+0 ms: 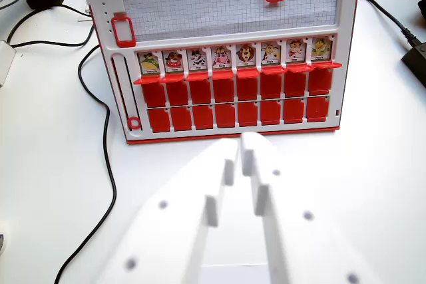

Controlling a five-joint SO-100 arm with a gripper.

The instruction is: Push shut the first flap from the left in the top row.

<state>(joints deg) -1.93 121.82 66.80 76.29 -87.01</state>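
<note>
White gripper [241,154] has its fingers almost together and holds nothing, just short of the game board [226,51]. Leftmost top flap [150,64] stands up, showing a picture.

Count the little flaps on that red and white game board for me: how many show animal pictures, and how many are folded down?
Upright flaps showing animal picture cards: 8
Folded-down plain red plastic flaps, middle row: 8
Folded-down plain red plastic flaps, bottom row: 8
Total: 24

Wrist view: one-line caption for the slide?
Closed white gripper poised before the red-and-white flap board, top-row picture flaps upright, lower rows down.
</note>
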